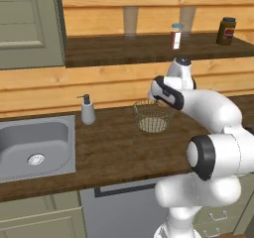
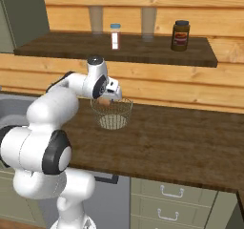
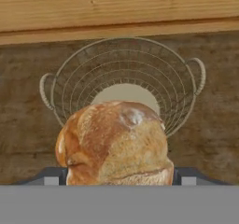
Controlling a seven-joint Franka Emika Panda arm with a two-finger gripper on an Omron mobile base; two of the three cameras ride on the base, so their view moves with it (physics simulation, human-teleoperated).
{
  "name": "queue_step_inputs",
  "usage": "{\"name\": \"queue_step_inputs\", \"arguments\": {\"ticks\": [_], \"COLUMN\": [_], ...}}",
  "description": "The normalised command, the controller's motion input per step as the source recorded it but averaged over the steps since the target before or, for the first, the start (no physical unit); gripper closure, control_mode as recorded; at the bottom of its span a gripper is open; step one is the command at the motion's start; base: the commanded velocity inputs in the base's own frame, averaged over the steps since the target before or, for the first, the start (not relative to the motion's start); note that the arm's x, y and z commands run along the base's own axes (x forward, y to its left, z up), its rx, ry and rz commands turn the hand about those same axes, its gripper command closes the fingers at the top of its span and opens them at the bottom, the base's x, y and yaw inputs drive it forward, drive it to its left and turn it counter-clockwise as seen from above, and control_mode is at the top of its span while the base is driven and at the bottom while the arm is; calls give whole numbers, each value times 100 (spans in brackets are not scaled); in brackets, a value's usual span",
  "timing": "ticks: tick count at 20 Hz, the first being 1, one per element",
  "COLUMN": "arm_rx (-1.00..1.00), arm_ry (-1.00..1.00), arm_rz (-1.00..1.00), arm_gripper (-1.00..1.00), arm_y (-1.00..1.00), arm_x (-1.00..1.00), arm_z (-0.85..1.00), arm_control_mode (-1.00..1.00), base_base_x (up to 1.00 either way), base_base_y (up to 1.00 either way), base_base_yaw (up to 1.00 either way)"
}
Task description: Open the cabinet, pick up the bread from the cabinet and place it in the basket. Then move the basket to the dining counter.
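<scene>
Bread (image 3: 114,143) held in jaws above basket (image 3: 123,78).

Kitchen: steel sink (image 1: 34,150), wood worktop (image 1: 114,155), drawers (image 2: 169,199), prob. soap dispenser (image 1: 88,110).

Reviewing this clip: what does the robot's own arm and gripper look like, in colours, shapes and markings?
The arm is built of glossy white, rounded tubular segments joined by dark black bands at the joints, with a grey-black cap on one upper joint. No cables or printed markings are visible. The gripper has a white boxy body; its dark finger tips are small, flat and angular.
</scene>
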Motion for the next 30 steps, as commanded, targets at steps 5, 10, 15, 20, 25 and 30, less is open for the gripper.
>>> {"name": "queue_step_inputs", "arguments": {"ticks": [5,10,15,20,25,30], "arm_rx": [-5,-4,0,0,0,0], "arm_ry": [0,0,0,0,0,0], "arm_rz": [6,8,11,9,5,1], "arm_gripper": [100,100,100,-100,-100,-100], "arm_y": [0,0,0,1,0,0], "arm_x": [49,47,53,15,6,2], "arm_z": [-61,-38,-29,-19,-1,0], "arm_control_mode": [-100,-100,-100,-100,-100,-100], "base_base_x": [0,0,0,0,0,0], "base_base_y": [0,0,0,0,0,0], "base_base_yaw": [0,0,0,0,0,0]}}
